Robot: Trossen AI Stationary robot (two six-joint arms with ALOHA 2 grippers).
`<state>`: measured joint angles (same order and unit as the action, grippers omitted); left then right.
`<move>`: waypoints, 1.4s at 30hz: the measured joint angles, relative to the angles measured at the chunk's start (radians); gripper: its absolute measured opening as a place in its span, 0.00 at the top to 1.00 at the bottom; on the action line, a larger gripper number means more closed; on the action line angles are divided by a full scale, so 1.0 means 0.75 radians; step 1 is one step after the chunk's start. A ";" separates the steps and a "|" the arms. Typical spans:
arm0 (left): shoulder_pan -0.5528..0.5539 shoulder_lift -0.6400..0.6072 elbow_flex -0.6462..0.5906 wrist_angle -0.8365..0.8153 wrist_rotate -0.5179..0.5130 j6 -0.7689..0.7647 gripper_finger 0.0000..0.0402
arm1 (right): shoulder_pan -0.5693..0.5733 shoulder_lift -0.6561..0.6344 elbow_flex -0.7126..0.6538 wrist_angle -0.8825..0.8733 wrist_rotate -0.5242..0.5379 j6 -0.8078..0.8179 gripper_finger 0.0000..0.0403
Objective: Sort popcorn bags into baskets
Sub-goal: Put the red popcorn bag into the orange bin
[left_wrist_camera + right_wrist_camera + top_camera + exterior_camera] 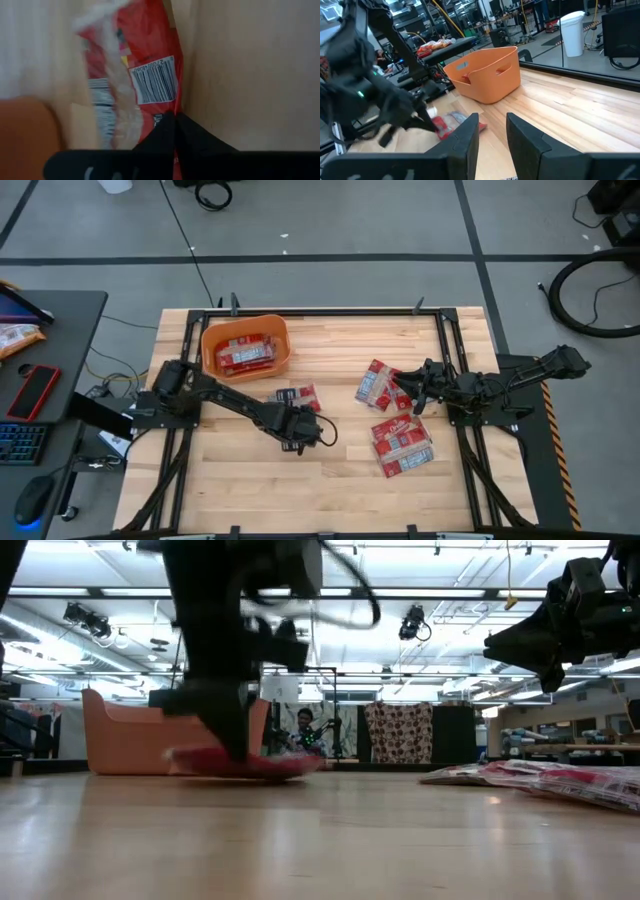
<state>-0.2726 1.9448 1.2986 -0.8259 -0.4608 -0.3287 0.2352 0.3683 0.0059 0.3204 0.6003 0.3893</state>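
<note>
Step in hand: left gripper [298,423] clamped on a popcorn bag [296,397] (table level). Right gripper [415,388] waits, fingers apart. Next, likely: lift to the basket [246,368].

Grey floor [350,220] — dark desk [60,330].

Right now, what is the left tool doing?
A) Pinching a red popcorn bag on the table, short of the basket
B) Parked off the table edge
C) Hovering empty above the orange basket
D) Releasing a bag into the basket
A: in the left wrist view the left tool is closed on the edge of a popcorn bag, and the high view shows that bag on the table, outside the orange basket.
</note>
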 joint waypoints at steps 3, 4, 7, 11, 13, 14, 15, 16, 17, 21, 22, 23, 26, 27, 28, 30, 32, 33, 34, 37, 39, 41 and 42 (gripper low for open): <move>0.000 -0.047 0.046 -0.097 -0.013 -0.005 0.98 | 0.000 -0.001 0.000 -0.001 0.000 0.000 0.74; -0.002 -0.067 0.059 -0.130 -0.013 -0.010 0.98 | 0.000 0.000 0.000 -0.003 0.000 0.000 0.74; -0.006 -0.137 0.096 -0.189 -0.024 -0.024 0.98 | 0.000 -0.001 0.000 0.001 0.000 0.000 0.74; -0.016 -0.221 0.134 -0.272 -0.081 -0.036 0.98 | 0.000 0.000 0.000 -0.001 0.000 0.000 0.74; -0.017 -0.272 0.146 -0.290 -0.143 -0.035 0.98 | 0.001 0.000 0.000 0.000 0.000 0.000 0.74; -0.017 -0.298 0.152 -0.306 -0.178 -0.034 0.98 | 0.000 0.000 0.000 0.001 0.000 0.000 0.74; -0.016 -0.327 0.151 -0.319 -0.207 -0.034 0.98 | 0.000 -0.001 0.000 0.000 0.000 0.000 0.74; -0.016 -0.348 0.151 -0.341 -0.237 -0.035 0.98 | 0.000 -0.001 0.000 0.001 0.000 0.000 0.74; -0.011 -0.368 0.151 -0.359 -0.264 -0.035 0.98 | 0.000 0.000 0.000 0.006 0.000 0.000 0.74; 0.002 -0.451 0.149 -0.470 -0.384 -0.039 0.98 | 0.000 0.002 0.000 0.010 0.000 0.000 0.74; 0.003 -0.465 0.149 -0.507 -0.413 -0.043 0.98 | 0.000 0.002 0.000 0.009 0.000 0.000 0.74; 0.012 -0.481 0.150 -0.536 -0.441 -0.047 0.98 | 0.000 0.002 0.000 0.009 0.000 0.000 0.74; 0.040 -0.518 0.150 -0.624 -0.506 -0.068 0.98 | 0.000 0.003 0.000 0.012 0.000 0.000 0.74; 0.048 -0.527 0.150 -0.656 -0.527 -0.068 0.98 | 0.000 0.003 0.000 0.011 0.000 0.000 0.74; 0.062 -0.536 0.150 -0.688 -0.544 -0.065 0.98 | 0.000 0.004 0.000 0.012 0.000 0.000 0.74; 0.093 -0.543 0.150 -0.727 -0.572 -0.028 0.98 | 0.000 0.004 0.000 0.010 0.000 0.000 0.74; 0.127 -0.552 0.150 -0.773 -0.573 0.011 0.98 | 0.001 0.004 0.000 0.012 0.000 0.000 0.74; 0.149 -0.555 0.150 -0.794 -0.573 0.034 0.98 | 0.001 0.004 0.000 0.010 0.000 0.000 0.74; 0.172 -0.557 0.150 -0.806 -0.573 0.049 0.98 | 0.001 0.004 0.000 0.011 0.000 0.000 0.74; 0.251 -0.560 0.150 -0.834 -0.573 0.070 0.98 | 0.000 0.004 0.000 0.011 0.000 0.000 0.74; 0.306 -0.569 0.139 -0.832 -0.576 0.077 0.98 | 0.000 0.004 0.000 0.011 0.000 0.000 0.74; 0.359 -0.571 0.102 -0.829 -0.575 0.100 0.98 | 0.000 0.004 0.000 0.011 0.000 0.000 0.74; 0.383 -0.577 0.071 -0.816 -0.572 0.117 0.98 | 0.000 0.004 0.000 0.011 0.000 0.000 0.74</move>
<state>0.0149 1.5120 1.3519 -1.4382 -0.8902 -0.2410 0.2353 0.3710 0.0059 0.3285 0.6003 0.3893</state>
